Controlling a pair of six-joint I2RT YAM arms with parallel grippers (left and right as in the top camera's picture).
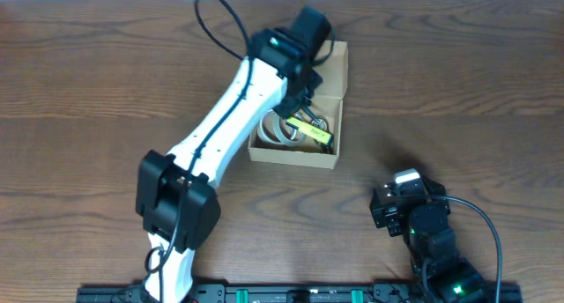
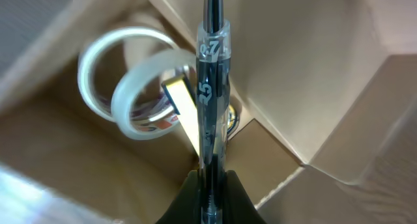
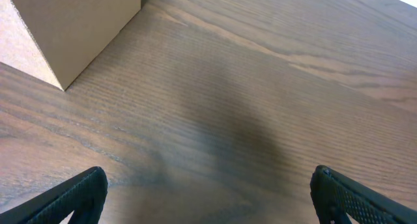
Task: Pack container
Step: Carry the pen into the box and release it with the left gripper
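Observation:
The container (image 1: 335, 65), a light-tan cardboard box with its flap lid open, sits at the middle of the table. Inside lie two clear tape rolls (image 2: 140, 100) and a yellow flat item (image 2: 186, 110). My left gripper (image 2: 212, 185) hangs over the box interior, shut on a black pen with a clear barrel (image 2: 212, 74) that points down into the box. In the overhead view the left gripper (image 1: 304, 100) is above the box's middle. My right gripper (image 3: 208, 198) stands open and empty over bare wood, near the front right; the box's corner (image 3: 71, 22) shows at its upper left.
The dark wooden table (image 1: 458, 100) stretches around the box. The left arm (image 1: 229, 118) crosses diagonally from the front left base to the box. The right arm's base (image 1: 423, 232) sits at the front right edge.

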